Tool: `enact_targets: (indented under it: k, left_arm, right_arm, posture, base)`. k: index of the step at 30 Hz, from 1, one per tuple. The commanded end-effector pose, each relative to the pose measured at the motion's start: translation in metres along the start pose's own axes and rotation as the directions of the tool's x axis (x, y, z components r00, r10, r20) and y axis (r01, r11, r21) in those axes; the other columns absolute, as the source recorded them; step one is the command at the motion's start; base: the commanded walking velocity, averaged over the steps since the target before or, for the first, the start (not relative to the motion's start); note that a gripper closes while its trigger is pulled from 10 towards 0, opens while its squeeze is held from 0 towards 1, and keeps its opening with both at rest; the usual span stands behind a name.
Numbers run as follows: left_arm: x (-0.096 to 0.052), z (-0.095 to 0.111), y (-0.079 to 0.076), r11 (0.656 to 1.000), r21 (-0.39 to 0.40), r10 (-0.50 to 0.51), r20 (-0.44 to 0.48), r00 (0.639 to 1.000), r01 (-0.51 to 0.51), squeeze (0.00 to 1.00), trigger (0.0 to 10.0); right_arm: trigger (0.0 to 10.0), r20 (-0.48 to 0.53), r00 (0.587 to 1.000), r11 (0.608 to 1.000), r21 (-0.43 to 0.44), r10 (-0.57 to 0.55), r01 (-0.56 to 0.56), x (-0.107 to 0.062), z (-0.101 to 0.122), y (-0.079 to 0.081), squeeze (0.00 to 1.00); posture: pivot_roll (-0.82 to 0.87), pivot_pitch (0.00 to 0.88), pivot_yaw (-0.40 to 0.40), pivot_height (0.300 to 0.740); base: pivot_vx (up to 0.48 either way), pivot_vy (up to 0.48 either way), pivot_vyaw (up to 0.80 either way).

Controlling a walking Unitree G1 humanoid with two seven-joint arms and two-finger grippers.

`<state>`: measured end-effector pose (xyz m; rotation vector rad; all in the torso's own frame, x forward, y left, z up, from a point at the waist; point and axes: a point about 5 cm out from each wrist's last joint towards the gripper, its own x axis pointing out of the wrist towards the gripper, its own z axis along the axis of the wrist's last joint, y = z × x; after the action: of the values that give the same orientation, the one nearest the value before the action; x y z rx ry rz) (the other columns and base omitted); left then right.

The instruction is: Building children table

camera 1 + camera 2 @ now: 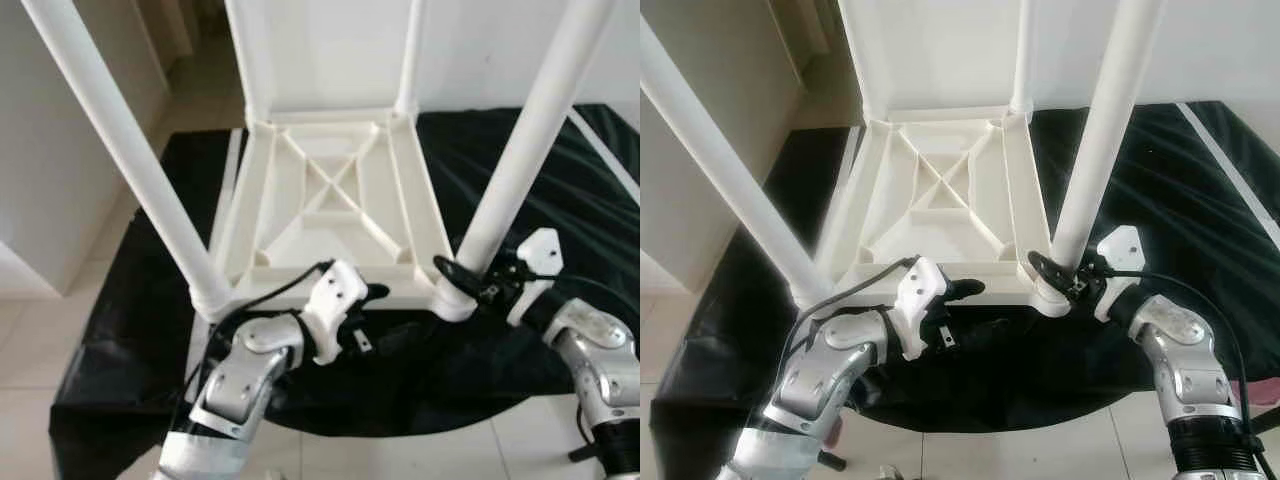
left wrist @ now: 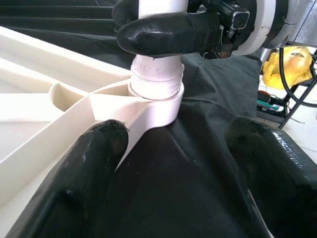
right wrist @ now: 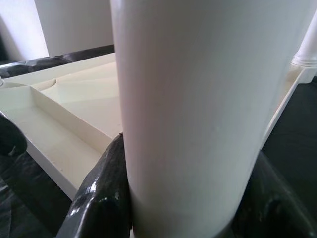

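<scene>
Upside-down white children's table top (image 1: 330, 200) flat on black cloth (image 1: 520, 170), ribbed underside up, X-brace in the middle. Cloth spread over a raised work table above pale tiled floor (image 1: 60, 330).

Four white legs standing up from the corner sockets: near-left leg (image 1: 120, 145), near-right leg (image 1: 530, 130), far-right leg (image 1: 408, 60), far-left leg hard to make out against the wall.

Right gripper (image 1: 470, 272) at the base of the near-right leg, just above the corner socket (image 2: 153, 106). Jaws pinching the leg: black fingers (image 3: 104, 193) pressed on both sides of the white tube in the right wrist view; one finger wrapped across the tube above the threaded collar in the left wrist view.

Left gripper (image 1: 960, 300) low at the near edge of the table top, between the two near legs, pointing toward the near-right corner. Jaws spread, holding nothing; one finger (image 2: 94, 163) touching or just beside the table rim, the other finger over bare cloth.

Yellow object (image 2: 287, 64) on a dark rack in the background, well apart, too blurred to identify.
</scene>
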<state>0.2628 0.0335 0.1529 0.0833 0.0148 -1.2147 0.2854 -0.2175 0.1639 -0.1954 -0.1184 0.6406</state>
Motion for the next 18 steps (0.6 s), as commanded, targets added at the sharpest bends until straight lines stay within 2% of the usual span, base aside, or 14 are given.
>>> enact_targets:
  k: [1,3,4,5,9,11,12,15,16,17,18]
  left_arm:
    - [-0.002,-0.005,0.003,0.998,-0.017,0.067,-0.02,0.998,-0.068,0.0,10.0]
    - [-0.002,-0.006,0.004,0.996,-0.016,0.083,-0.022,0.996,-0.083,0.0,10.0]
    - [-0.001,-0.005,0.004,0.995,-0.009,0.097,-0.018,0.995,-0.097,0.0,10.0]
    - [-0.001,-0.005,0.005,0.994,-0.001,0.109,-0.013,0.994,-0.109,0.0,10.0]
    - [0.0,-0.006,0.007,0.992,0.008,0.129,-0.017,0.991,-0.129,0.0,10.0]
    - [0.001,-0.006,0.008,0.989,0.022,0.148,-0.014,0.989,-0.148,0.0,10.0]
    - [0.001,-0.006,0.008,0.989,0.022,0.148,-0.014,0.989,-0.148,0.0,10.0]
    - [0.004,-0.004,0.01,0.986,0.024,0.167,-0.008,0.986,-0.167,0.0,10.0]
    - [0.005,-0.004,0.01,0.985,0.021,0.17,-0.007,0.985,-0.169,0.0,10.0]
    - [0.005,-0.004,0.01,0.985,0.021,0.17,-0.007,0.985,-0.169,0.0,10.0]
    - [0.006,-0.005,0.01,0.985,0.02,0.171,-0.009,0.985,-0.17,0.0,10.0]
  right_arm:
    - [0.0,-0.032,0.999,1.0,0.014,0.019,-0.019,-0.001,-0.009,0.005,0.0]
    - [0.0,-0.038,0.999,0.999,0.028,0.027,-0.026,0.001,-0.012,0.01,0.0]
    - [3.9,-0.045,0.999,0.999,0.04,0.023,-0.021,0.002,-0.013,0.013,0.0]
    - [10.0,-0.049,0.999,0.998,0.055,0.015,-0.013,0.002,-0.014,0.016,0.0]
    - [10.0,-0.057,0.998,0.996,0.088,-0.003,0.008,0.004,-0.016,0.018,0.0]
    - [10.0,-0.08,0.99,0.985,0.112,-0.119,0.127,0.009,-0.018,0.016,0.0]
    - [10.0,-0.08,0.99,0.985,0.112,-0.119,0.127,0.009,-0.018,0.016,0.0]
    - [10.0,-0.162,0.929,0.932,0.089,-0.334,0.351,0.013,-0.029,0.013,0.0]
    - [10.0,-0.176,0.912,0.917,0.084,-0.37,0.389,0.013,-0.031,0.013,0.0]
    - [10.0,-0.176,0.912,0.917,0.084,-0.37,0.389,0.013,-0.031,0.013,0.0]
    - [10.0,-0.199,0.889,0.897,0.083,-0.412,0.435,0.013,-0.035,0.015,0.0]
  posture:
    - [-0.09,0.034,0.052,0.74]
    - [-0.09,0.033,0.048,0.74]
    - [-0.09,0.032,0.045,0.74]
    - [-0.09,0.03,0.044,0.74]
    - [-0.09,0.028,0.041,0.74]
    - [-0.1,0.024,0.036,0.74]
    - [-0.1,0.024,0.036,0.74]
    - [-0.1,0.02,0.037,0.74]
    - [-0.1,0.02,0.037,0.74]
    - [-0.1,0.02,0.037,0.74]
    - [-0.11,0.018,0.043,0.74]
  base:
    - [0.0,0.0,0.0]
    - [0.0,0.0,0.0]
    - [0.0,0.0,0.0]
    - [0.0,0.0,0.0]
    - [0.0,0.0,0.0]
    - [0.0,0.0,0.0]
    - [0.0,0.0,0.0]
    - [0.0,0.0,0.0]
    - [0.0,0.0,0.0]
    - [0.0,0.0,0.0]
    - [0.0,0.0,0.0]
